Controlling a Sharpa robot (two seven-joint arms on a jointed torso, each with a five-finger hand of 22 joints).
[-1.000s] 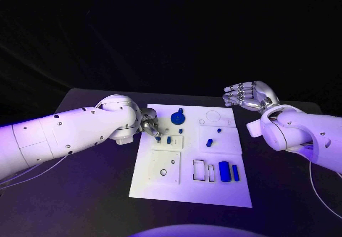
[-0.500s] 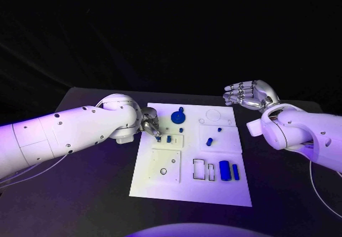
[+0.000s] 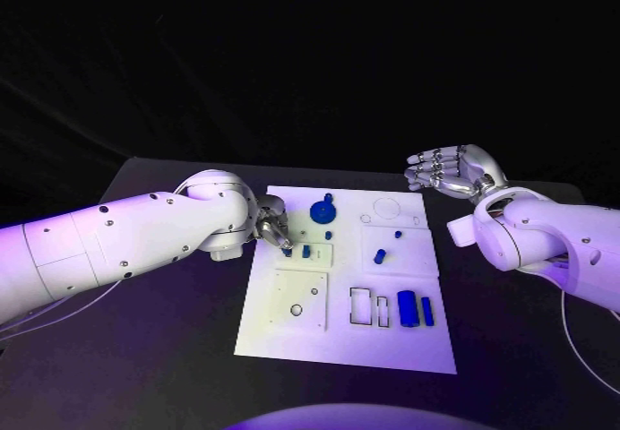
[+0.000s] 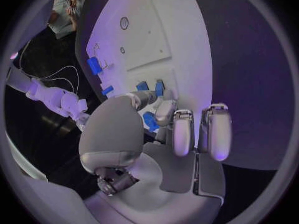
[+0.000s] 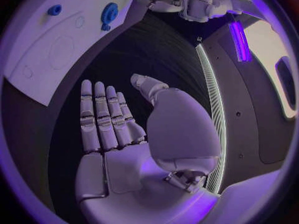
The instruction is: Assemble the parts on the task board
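Left hand (image 3: 272, 227) pinches a small blue part (image 3: 287, 253) at the task board's (image 3: 347, 345) ten o'clock; right hand (image 3: 451, 172), fingers spread, holds nothing above the worktop (image 3: 168, 358).

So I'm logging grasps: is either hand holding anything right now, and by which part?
The right hand holds nothing, fingers apart. The left hand touches a small blue part; whether it grips it cannot be told.
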